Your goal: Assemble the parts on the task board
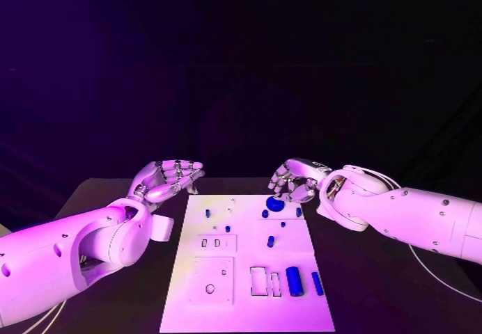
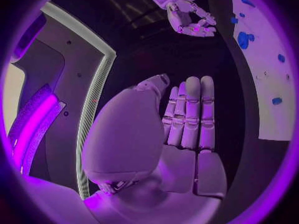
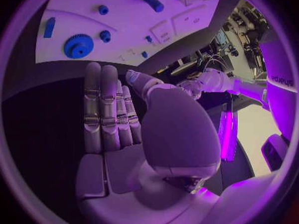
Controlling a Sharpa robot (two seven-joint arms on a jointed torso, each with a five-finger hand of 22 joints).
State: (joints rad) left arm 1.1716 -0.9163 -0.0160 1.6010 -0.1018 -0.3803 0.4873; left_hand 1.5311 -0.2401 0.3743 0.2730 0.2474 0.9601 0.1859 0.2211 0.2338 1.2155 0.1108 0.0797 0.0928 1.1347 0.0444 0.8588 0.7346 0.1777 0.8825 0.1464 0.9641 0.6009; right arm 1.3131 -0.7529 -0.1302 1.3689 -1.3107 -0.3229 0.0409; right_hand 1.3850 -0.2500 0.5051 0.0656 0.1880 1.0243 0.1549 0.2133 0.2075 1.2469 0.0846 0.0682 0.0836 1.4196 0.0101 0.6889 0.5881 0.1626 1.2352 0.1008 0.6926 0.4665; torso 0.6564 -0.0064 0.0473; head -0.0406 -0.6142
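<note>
Both arms are smooth, rounded white shells, dotted here and there with small dark screws. The left arm swells into a bulbous wrist housing, and so does the right arm. A thin pale cable trails beneath each forearm. The left robot hand and the right robot hand are silvery metal, with segmented fingers and flat padded palms.

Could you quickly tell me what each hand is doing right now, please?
Left hand: open, holding nothing.
Right hand: open, holding nothing.
</note>
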